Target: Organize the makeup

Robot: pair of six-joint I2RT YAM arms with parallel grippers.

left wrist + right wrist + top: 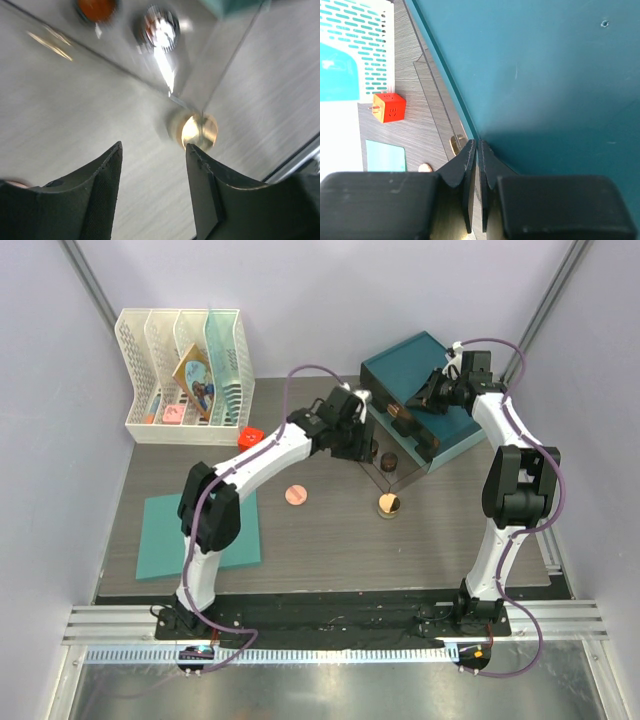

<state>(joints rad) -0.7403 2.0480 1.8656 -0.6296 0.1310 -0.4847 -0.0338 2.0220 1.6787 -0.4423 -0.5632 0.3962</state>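
A gold-lidded jar [389, 505] stands on the table, with a dark brown round jar [389, 461] just behind it and a pink round compact [294, 495] to its left. My left gripper [362, 447] hovers open and empty near the gold jar. In the left wrist view, that gripper [154, 147] has the gold jar [199, 131] just beyond its right fingertip. My right gripper [432, 398] is at the teal box [420, 370]. In the right wrist view, it [476, 142] is shut with its tips against the box's teal top. Brown items [405, 418] lie inside the box.
A white rack [185, 370] with a picture card stands at the back left, a red cube [250, 435] in front of it. A flat teal mat [200, 535] lies at the front left. The clear lid's edges reach down toward the gold jar.
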